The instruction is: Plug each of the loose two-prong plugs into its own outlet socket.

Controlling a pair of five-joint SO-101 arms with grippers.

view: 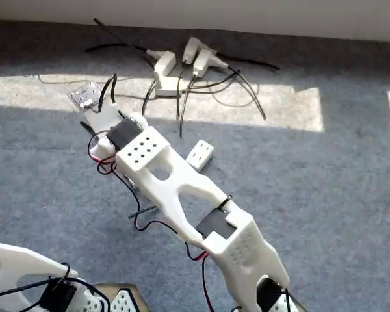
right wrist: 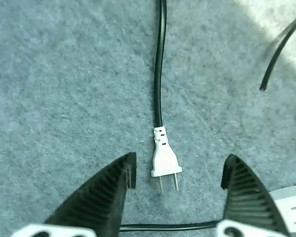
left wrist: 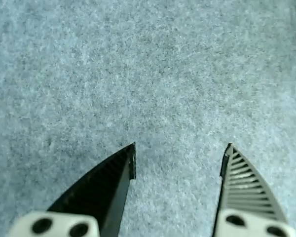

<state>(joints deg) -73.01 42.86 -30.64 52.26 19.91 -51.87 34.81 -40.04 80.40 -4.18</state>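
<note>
A white two-prong plug [right wrist: 165,161] lies flat on the grey carpet, its black cord [right wrist: 159,64] running away from it. My right gripper [right wrist: 180,163] hovers open just above it, one finger on either side and the prongs pointing back between them. A corner of a white outlet block [right wrist: 292,207] lies beside one finger. In the high view the right arm [view: 182,188] stretches across the carpet, and a small white outlet block [view: 199,155] lies next to it. My left gripper [left wrist: 181,153] is open over bare carpet, holding nothing.
At the far edge a white power strip [view: 171,84] carries two white adapters [view: 198,55] and several black cords [view: 247,81]. Another black cord [right wrist: 167,227] crosses under the right gripper. The left arm [view: 26,273] sits at the near left corner.
</note>
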